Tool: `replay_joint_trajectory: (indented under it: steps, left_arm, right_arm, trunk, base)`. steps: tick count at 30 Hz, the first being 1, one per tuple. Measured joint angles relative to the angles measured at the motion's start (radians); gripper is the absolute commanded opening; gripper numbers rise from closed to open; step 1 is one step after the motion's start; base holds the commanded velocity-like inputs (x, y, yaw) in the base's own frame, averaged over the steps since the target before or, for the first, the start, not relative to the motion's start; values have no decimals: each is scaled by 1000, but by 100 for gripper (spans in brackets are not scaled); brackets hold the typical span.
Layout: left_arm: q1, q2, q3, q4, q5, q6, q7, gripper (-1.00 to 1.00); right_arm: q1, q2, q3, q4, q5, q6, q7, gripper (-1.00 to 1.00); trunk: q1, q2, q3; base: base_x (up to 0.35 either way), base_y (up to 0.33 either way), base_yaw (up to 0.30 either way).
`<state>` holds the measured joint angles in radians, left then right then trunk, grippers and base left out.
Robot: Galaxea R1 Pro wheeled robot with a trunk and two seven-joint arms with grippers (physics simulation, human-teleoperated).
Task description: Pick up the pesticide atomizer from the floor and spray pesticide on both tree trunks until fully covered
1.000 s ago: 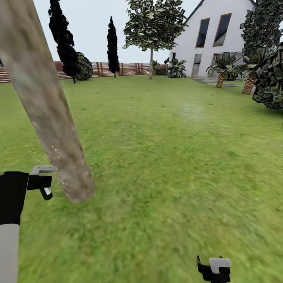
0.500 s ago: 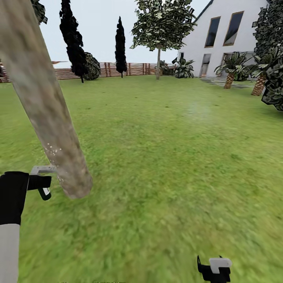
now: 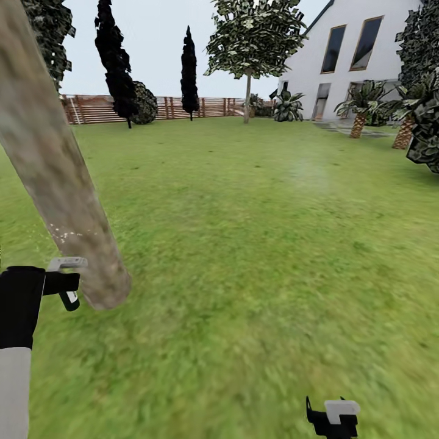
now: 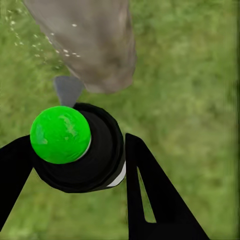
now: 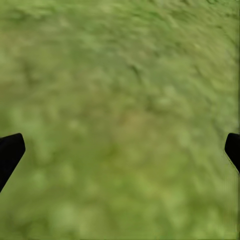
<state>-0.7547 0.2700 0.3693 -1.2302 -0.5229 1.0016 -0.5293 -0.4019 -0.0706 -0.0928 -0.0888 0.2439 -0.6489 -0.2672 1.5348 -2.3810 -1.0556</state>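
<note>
Head view over lawn (wrist cameras close, grassward).

Green-capped black atomizer upright beside speckled grey-beige trunk, white specks perhaps pesticide

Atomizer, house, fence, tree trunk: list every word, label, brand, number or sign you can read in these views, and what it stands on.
None: no readable text in any view.
The atomizer, with its green cap, shows no label.
The tree trunk, fence and house carry no signs or numbers.
</note>
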Motion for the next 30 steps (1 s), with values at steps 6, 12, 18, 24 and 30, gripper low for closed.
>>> replay_joint_trajectory:
  steps: [6,12,18,24,30]
  left_arm:
    - [0,0,-1,0,-1,0,0,-100]
    - [0,0,-1,0,-2,0,0,-100]
    - [0,0,0,1,-2,-1,1,-100]
    - [39,3,2,14,-3,-5,2,-100]
    - [70,-11,67,15,9,-9,34,-100]
  right_arm:
    - [0,0,0,0,0,0,0,100]
    - [0,0,0,0,0,0,0,100]
    - [0,0,0,0,0,0,0,100]
    - [0,0,0,0,0,0,0,100]
    - [0,0,0,0,0,0,0,100]
  trunk:
    - [0,0,0]
    - [0,0,0]
    - [0,0,0]
    - [0,0,0]
    - [0,0,0]
  base:
    - [26,-269,263]
    - [137,-254,249]
    - [271,-141,19]
    - [125,-8,103]
    - [1,0,158]
